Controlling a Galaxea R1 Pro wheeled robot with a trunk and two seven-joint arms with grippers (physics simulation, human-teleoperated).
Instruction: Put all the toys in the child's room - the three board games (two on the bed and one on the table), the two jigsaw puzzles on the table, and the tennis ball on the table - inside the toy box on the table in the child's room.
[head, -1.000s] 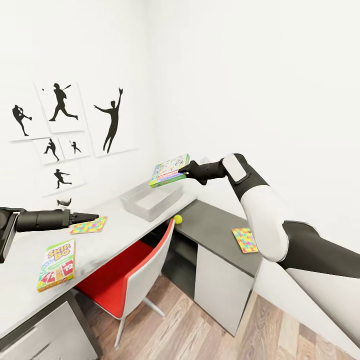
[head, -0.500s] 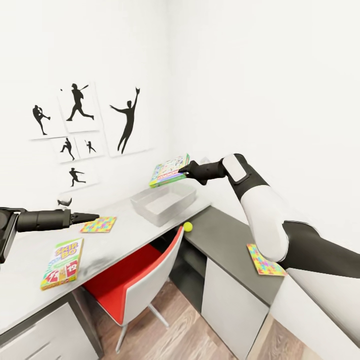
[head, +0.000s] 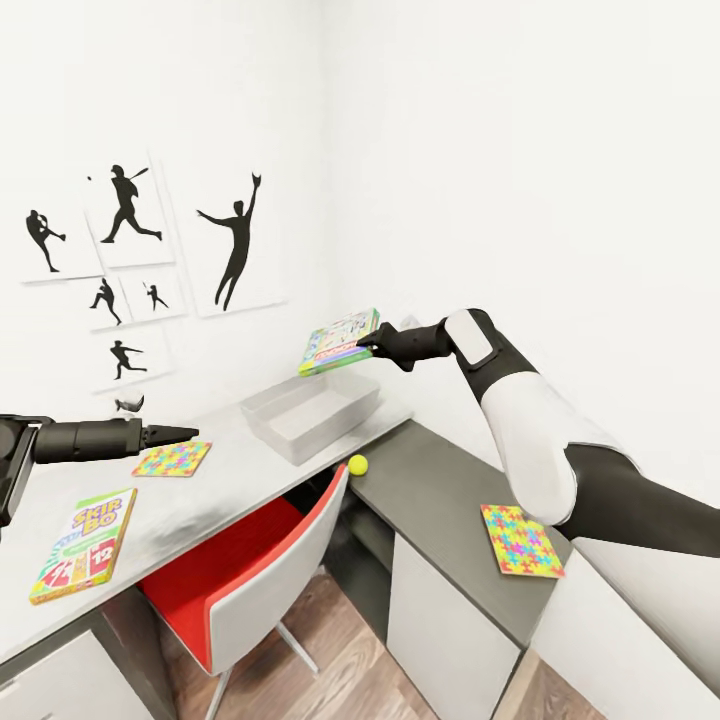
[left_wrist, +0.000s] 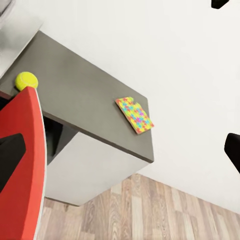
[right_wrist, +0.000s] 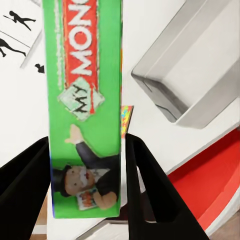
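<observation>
Risk sits in the release: your right tool (head: 370, 347) pinches the Monopoly box (head: 339, 341) by one edge above the toy box (head: 312, 412) — let go early and it tips onto the bench (head: 190, 495); left tool (head: 170, 434) is wide open, holding nothing.

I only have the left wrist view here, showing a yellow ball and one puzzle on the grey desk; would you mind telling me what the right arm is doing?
Observer: In the head view the right gripper is shut on a green Monopoly box, held in the air above the toy box.
Operator: Thank you. Is anything inside the toy box?
Observer: What shows of its inside looks bare, in the head view and the right wrist view alike.
Operator: Are there other toys on the table that I cannot see?
Observer: Yes, a second puzzle and a Skip-Bo box lie on the lighter tabletop, near the left gripper.
</observation>
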